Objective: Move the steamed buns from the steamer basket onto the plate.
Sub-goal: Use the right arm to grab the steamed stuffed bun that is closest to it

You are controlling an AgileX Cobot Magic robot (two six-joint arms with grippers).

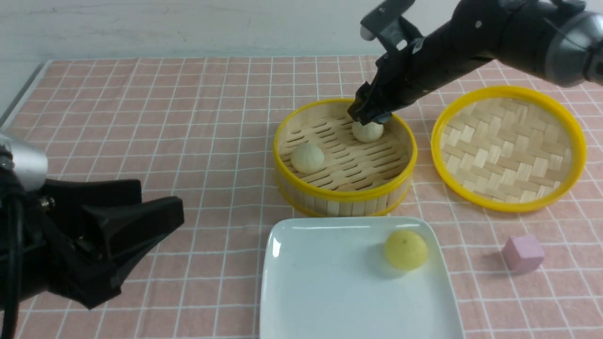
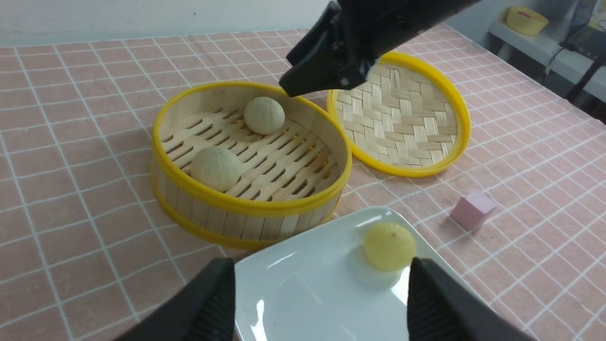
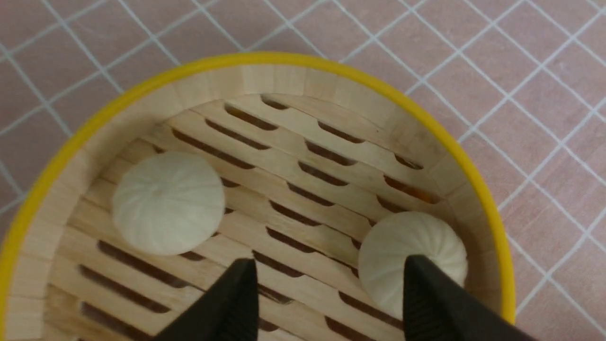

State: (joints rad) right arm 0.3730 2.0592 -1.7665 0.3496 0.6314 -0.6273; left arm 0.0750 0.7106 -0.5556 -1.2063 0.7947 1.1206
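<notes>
Two left in the basket (image 1: pixel 345 194), cream bun (image 1: pixel 307 157) by its left wall, far bun (image 1: pixel 368 131) right under the right gripper (image 1: pixel 371 115), jaws spread, nothing pinched, yellow bun (image 1: pixel 405 249) sitting on the plate (image 1: pixel 320 292), left gripper (image 1: pixel 161 200) wide open over the cloth (image 1: pixel 141 117) beside the plate

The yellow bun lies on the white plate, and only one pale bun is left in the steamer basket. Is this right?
Not quite. The front view shows two left in the steamer basket: the left pale bun and the rear pale bun. The yellow bun does lie on the white plate.
</notes>
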